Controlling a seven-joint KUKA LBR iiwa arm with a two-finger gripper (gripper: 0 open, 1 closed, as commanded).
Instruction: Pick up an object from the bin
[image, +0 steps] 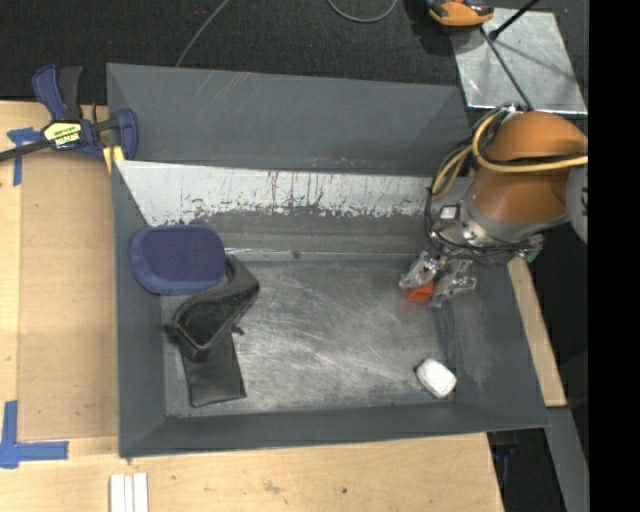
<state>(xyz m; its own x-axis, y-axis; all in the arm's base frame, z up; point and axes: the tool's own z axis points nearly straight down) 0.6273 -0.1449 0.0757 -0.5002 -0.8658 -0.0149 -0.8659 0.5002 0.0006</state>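
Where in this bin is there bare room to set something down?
The middle of the bin floor is bare, between the black thing on the left and the end effector and small white lump on the right. The left side is crowded: a blue oval pad lies against the black thing.

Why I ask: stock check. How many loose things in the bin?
4: blue oval pad back left, black handled tool beside it, white lump front right, small red piece at the hand; more maybe hidden.

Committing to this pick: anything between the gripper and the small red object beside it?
Nothing visible. The gripper is right at the small red object; the white rounded lump lies well apart.
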